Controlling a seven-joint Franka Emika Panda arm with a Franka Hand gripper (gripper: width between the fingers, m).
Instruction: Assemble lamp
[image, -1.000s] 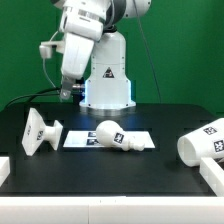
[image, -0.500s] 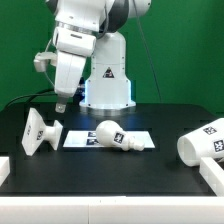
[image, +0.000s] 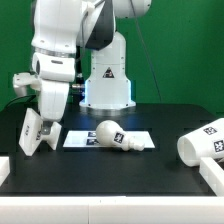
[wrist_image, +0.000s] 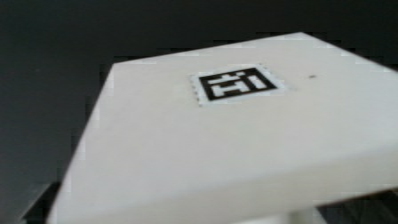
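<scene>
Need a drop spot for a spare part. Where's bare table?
Free: the table strip on the camera side of the marker board and bulb, and the gap between bulb and shade. Crowded: the exterior view's left, where the gripper hovers over the base.

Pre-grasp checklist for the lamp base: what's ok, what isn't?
1. Jaws open, nothing held: ok. The gripper carries nothing.
2. Gripper above the base: ok. The tagged face fills the wrist view.
3. Jaws lined up with the base's sides: cannot tell. Only the fingertips show in the wrist view.
4. Base clear of neighbours: ok. The bulb lies apart on the marker board.
5. Shade out of the path: ok. It lies far at the exterior view's right.
</scene>
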